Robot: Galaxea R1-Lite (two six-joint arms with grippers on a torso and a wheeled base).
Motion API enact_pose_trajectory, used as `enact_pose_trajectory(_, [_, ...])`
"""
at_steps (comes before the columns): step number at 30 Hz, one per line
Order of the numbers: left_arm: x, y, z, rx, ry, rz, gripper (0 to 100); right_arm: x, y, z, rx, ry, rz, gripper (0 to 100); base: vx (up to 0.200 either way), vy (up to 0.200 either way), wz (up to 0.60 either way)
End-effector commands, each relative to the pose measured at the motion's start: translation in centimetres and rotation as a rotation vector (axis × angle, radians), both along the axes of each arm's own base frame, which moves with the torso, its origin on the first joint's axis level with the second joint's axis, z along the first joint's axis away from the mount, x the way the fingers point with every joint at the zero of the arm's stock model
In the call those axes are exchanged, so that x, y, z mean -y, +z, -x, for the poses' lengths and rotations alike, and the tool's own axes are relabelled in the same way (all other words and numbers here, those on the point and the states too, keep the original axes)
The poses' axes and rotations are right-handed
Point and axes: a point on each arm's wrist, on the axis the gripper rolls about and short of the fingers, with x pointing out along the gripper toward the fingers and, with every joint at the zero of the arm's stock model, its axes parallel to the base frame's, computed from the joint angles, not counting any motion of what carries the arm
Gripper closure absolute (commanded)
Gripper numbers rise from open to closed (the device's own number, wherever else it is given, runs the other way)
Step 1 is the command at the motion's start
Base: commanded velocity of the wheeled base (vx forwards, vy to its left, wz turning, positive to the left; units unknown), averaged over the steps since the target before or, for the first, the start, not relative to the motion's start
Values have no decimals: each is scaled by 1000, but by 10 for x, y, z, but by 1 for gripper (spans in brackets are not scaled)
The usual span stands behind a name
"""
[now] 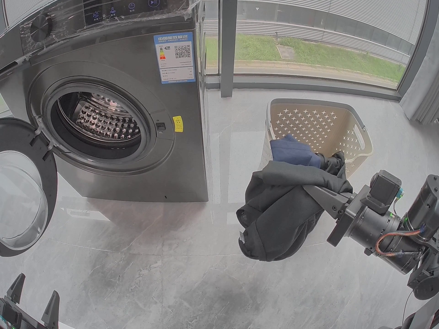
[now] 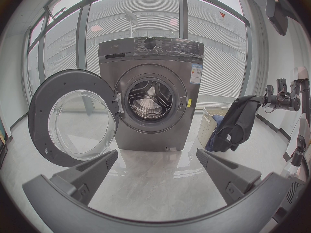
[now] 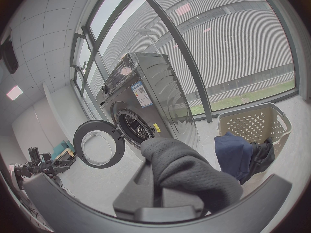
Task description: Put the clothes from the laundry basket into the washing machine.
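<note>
Gripping a black garment (image 1: 274,211) in the right gripper (image 1: 315,192), with jaws pinched tight on an upper fold. Holding it aloft above the grey floor (image 1: 160,270), just in front of the beige laundry basket (image 1: 320,119), with the bulk sagging in a bunch below the fingers and clear of the ground. Lying in the basket: a navy garment (image 1: 292,151) heaped against the near rim and spilling over it, and beside it another black piece (image 1: 337,163). Standing well to the left of the basket, by the window: the grey front-loading washing machine (image 1: 137,170), with its round door (image 1: 23,193) swung fully open to the side and the steel drum (image 1: 103,117) exposed. Resting low and close in, on the side of the open door: the left gripper (image 1: 34,298), with jaws spread wide and empty. Cannot tell whether the hanging garment touches the clothes in the basket.
</note>
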Motion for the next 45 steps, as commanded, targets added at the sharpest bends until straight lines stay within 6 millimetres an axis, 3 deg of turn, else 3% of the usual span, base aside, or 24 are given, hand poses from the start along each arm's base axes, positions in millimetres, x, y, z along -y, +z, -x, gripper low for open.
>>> enact_pose_trajectory(1, [0, -4, 0, -4, 0, 0, 0, 0, 0, 0, 0, 0, 0, 100, 0, 200, 0])
enact_pose_trajectory(21, [0, -5, 0, -6, 0, 1, 0, 0, -2, 0, -7, 1, 3, 100, 0, 200, 0])
enact_pose_trajectory(33, [0, -5, 0, -6, 0, 0, 0, 1, -3, -1, -11, -6, 7, 100, 0, 0, 0])
enact_pose_trajectory(45, [0, -5, 0, -6, 0, 0, 0, 3, 0, -5, -1, -26, 0, 100, 0, 200, 0])
